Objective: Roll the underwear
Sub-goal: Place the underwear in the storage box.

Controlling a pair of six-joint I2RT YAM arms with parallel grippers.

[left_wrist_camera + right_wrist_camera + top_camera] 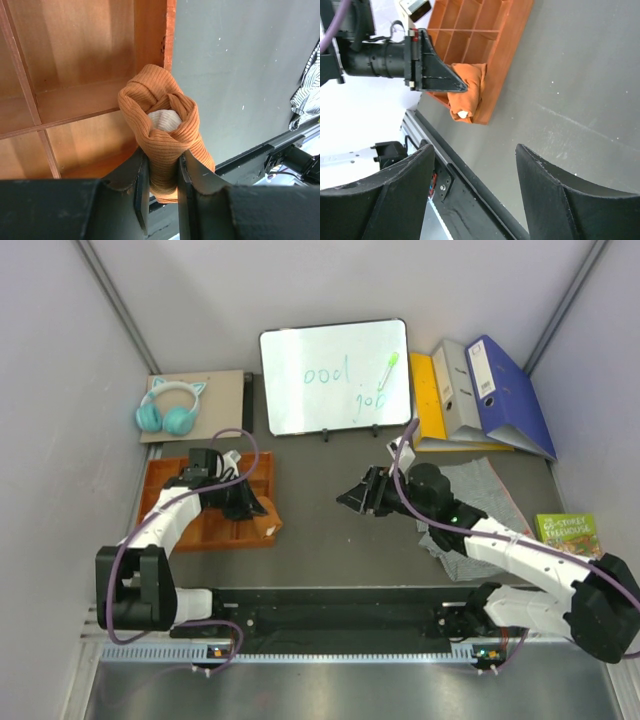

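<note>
The rust-orange briefs point(162, 130) are rolled into a tight bundle with a bit of cream cloth showing at the end. My left gripper point(162, 161) is shut on the roll, one finger on each side. It holds the roll point(269, 528) at the near right corner of the orange tray point(210, 540), partly over the edge point(470, 92). The grey-and-white striped boxer shorts point(470, 495) lie spread on the table at the right, partly under my right arm. My right gripper point(352, 498) hovers over the table's middle, open and with nothing in it point(475, 155), pointing toward the tray.
A whiteboard point(335, 375) stands at the back centre. Teal headphones point(168, 410) rest on a cardboard sheet at the back left. Binders point(480, 390) lean at the back right, and a green book point(567, 530) lies at the right edge. A black rail point(330, 605) runs along the near edge.
</note>
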